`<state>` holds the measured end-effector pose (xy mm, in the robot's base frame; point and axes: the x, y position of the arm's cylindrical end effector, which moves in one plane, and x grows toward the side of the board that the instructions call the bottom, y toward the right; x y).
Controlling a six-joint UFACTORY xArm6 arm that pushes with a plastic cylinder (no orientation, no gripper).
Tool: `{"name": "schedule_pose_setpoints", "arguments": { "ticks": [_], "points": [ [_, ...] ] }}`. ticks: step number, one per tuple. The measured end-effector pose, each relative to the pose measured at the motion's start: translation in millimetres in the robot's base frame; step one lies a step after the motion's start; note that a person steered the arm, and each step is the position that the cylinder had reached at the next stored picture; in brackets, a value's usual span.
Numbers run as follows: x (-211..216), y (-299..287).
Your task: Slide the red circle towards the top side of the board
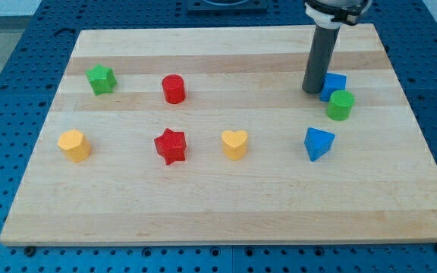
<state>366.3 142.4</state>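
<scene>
Figure: one camera view of the wooden tabletop (226, 205) with eight coloured blocks, listed from the view's left to its right. A yellow block (74, 145), of roughly hexagonal outline, lay near the left edge, with a green star (101, 79) above it towards the view's top. The red circle (174, 89), the block named in the task, stood left of centre in the upper half of the board, apart from every other block and well apart from my tip. Directly below it sat a red star (170, 145), and beside that a yellow heart (234, 144). A blue triangular block (318, 143) lay further right. My tip (311, 91) rested against the left side of a blue block (334, 86), itself touching a green cylinder (341, 105). The arm carried no gripper, only the dark rod.
</scene>
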Motion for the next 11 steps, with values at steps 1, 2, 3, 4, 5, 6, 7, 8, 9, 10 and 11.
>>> {"name": "schedule_pose_setpoints", "arguments": {
  "ticks": [1,2,3,4,5,6,7,8,9,10,11],
  "points": [
    [0.0,0.0],
    [1.1,-27.2],
    [8.6,-77.8],
    [16.5,-121.3],
    [27.8,-168.5],
    [36.3,-218.6],
    [35.6,-272.0],
    [20.8,-276.7],
    [3.8,-244.9],
    [-10.9,-223.3],
    [-15.9,-202.9]
  ]
}}
